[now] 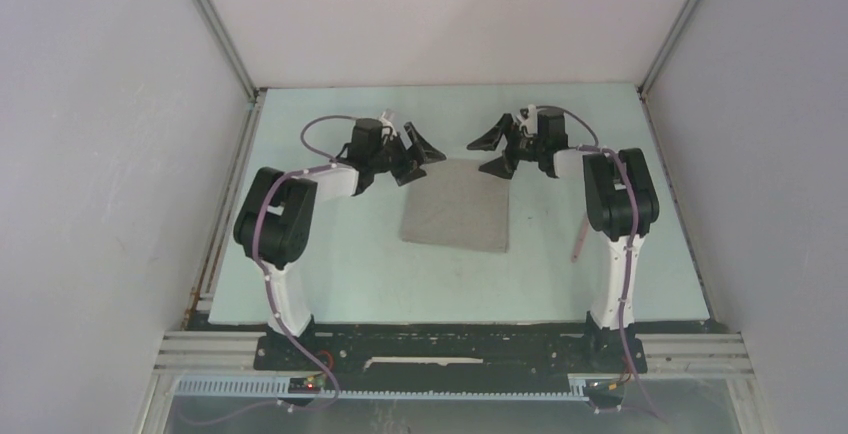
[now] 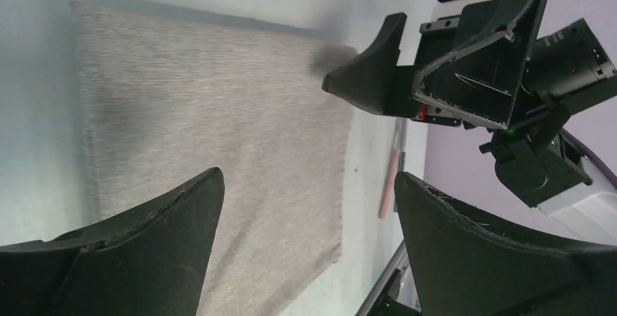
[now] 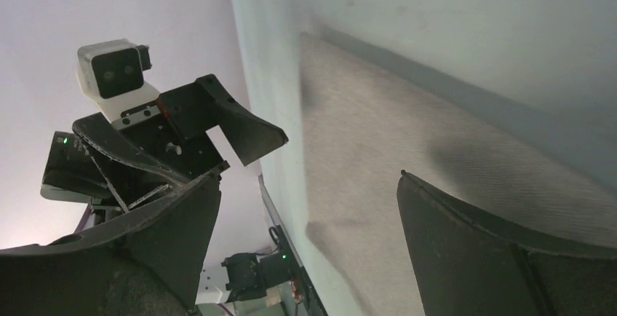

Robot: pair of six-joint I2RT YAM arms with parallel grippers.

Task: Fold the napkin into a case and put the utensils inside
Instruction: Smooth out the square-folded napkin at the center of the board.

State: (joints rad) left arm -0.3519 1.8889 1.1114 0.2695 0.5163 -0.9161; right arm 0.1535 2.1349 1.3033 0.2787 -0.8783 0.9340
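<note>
The taupe-grey napkin (image 1: 457, 204) lies flat in the middle of the table, a near-square sheet. My left gripper (image 1: 420, 161) hovers open just off its far left corner. My right gripper (image 1: 490, 154) hovers open at its far right corner, facing the left one. Neither holds anything. In the left wrist view the napkin (image 2: 218, 112) spreads below my open left gripper (image 2: 307, 178). In the right wrist view the napkin (image 3: 378, 134) lies under my open right gripper (image 3: 309, 178). Of the utensils, a pale pink handle (image 1: 578, 239) (image 2: 391, 185) lies right of the napkin, partly behind the right arm.
The pale green table top (image 1: 330, 274) is walled by white panels on the left, back and right. The right arm's upright link (image 1: 620, 204) stands beside the pink handle. The black base rail (image 1: 440, 344) runs along the near edge.
</note>
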